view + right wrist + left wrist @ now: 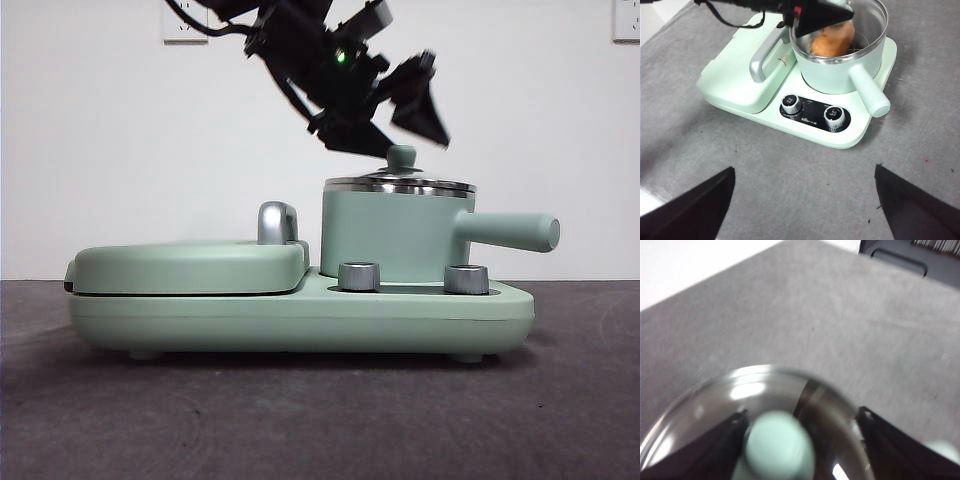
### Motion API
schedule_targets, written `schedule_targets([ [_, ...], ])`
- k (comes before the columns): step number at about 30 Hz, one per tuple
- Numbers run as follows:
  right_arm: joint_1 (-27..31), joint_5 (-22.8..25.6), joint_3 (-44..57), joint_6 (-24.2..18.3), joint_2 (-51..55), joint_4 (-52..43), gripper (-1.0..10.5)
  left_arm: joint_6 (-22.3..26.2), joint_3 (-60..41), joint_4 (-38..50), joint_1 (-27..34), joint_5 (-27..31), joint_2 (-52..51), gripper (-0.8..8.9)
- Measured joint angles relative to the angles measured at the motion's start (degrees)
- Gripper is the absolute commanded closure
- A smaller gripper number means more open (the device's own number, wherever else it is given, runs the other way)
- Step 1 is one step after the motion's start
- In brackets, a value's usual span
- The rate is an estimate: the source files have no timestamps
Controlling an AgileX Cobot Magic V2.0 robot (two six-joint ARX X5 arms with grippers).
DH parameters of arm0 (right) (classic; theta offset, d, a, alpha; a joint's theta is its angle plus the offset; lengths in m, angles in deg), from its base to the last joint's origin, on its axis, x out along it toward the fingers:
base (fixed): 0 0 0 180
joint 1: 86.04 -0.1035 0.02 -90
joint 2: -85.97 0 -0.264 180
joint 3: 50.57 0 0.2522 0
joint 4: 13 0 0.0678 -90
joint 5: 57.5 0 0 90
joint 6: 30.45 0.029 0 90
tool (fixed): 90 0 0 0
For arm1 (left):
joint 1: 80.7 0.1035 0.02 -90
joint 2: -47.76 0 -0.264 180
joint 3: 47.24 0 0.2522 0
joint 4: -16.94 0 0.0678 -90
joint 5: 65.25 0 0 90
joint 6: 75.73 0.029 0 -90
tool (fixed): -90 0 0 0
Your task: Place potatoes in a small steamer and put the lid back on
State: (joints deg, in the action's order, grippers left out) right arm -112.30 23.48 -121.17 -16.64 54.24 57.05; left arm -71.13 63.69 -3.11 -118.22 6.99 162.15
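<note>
Lid (400, 182) sits on the steamer (396, 232), with the left tool (400, 125) open either side of the knob (780, 446), not pinching it. Risk as I see it: a jaw clips the knob pulling away and skews the lid. Only the right wrist cam shows the potato (833, 39) inside the pot. Right tool (805, 200) hangs open over the counter (790, 170).
</note>
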Motion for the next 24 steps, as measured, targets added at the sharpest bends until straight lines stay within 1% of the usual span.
schedule_targets([
  [3, 0.0, 0.0, 0.0, 0.0, 0.0, 0.0, 5.1, -2.8, 3.9, -1.6, -0.2, -0.4, 0.0, 3.75],
  [7, 0.0, 0.0, 0.0, 0.0, 0.0, 0.0, 5.1, -4.3, 9.4, -6.4, -0.2, -0.4, 0.0, 3.75],
  [10, 0.0, 0.0, 0.0, 0.0, 0.0, 0.0, 5.1, -4.7, 13.8, -14.3, -0.2, -0.4, 0.0, 3.75],
  [14, 0.0, 0.0, 0.0, 0.0, 0.0, 0.0, 5.1, -4.8, 22.3, -28.2, -0.2, -0.4, 0.0, 3.76],
  [17, 0.0, 0.0, 0.0, 0.0, 0.0, 0.0, 5.1, -4.8, 27.1, -36.5, -0.2, -0.5, -0.2, 3.76],
  [20, 0.0, 0.0, 0.0, 0.0, 0.0, 0.0, 5.1, -4.8, 27.6, -41.9, -0.2, -0.4, -1.9, 3.76],
  [24, 0.0, 0.0, 0.0, 0.0, 0.0, 0.0, 5.1, -4.8, 27.6, -46.9, -0.2, -0.4, -5.8, 3.76],
])
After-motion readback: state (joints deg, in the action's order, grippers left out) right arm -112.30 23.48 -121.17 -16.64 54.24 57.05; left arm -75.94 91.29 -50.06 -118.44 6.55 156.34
